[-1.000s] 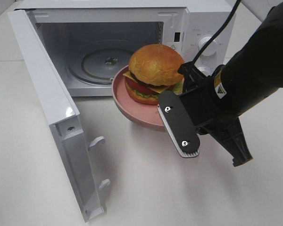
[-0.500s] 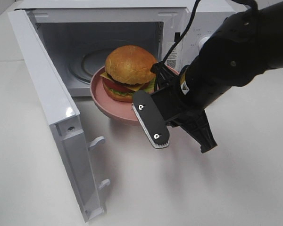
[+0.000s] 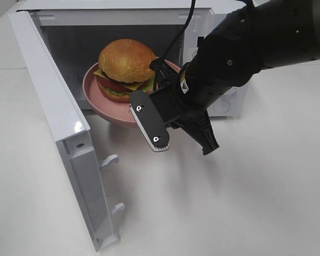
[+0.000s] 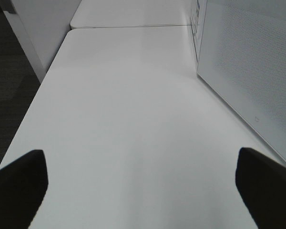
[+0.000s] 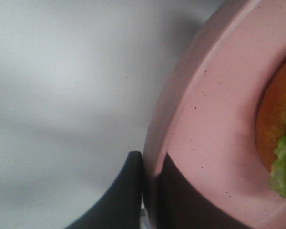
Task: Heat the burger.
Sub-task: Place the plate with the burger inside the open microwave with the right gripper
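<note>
The left end effector hangs over the bare white worktop. Its two dark fingertips sit wide apart at the edges of its wrist view with nothing between them, and a white dotted panel stands beside it.

In the high view the microwave door is swung fully open on the left, leaving the cavity exposed. The burger sits at the mouth of the microwave on the pink plate, which hangs over the front edge of the cavity. The burger is upright, with the brown domed bun on top and cheese, tomato, patty and lettuce stacked below. It is round, so it has no long side. Its only clear axis runs up through the stack, leaning slightly with the plate, whose near rim is lower.

To the right, the right end effector has closed on the plate's rim. Its wrist view shows one dark finger outside the rim and the other on the inner face, with lettuce showing at the frame's edge. The black right arm reaches in from the right and hides most of the control panel.
</note>
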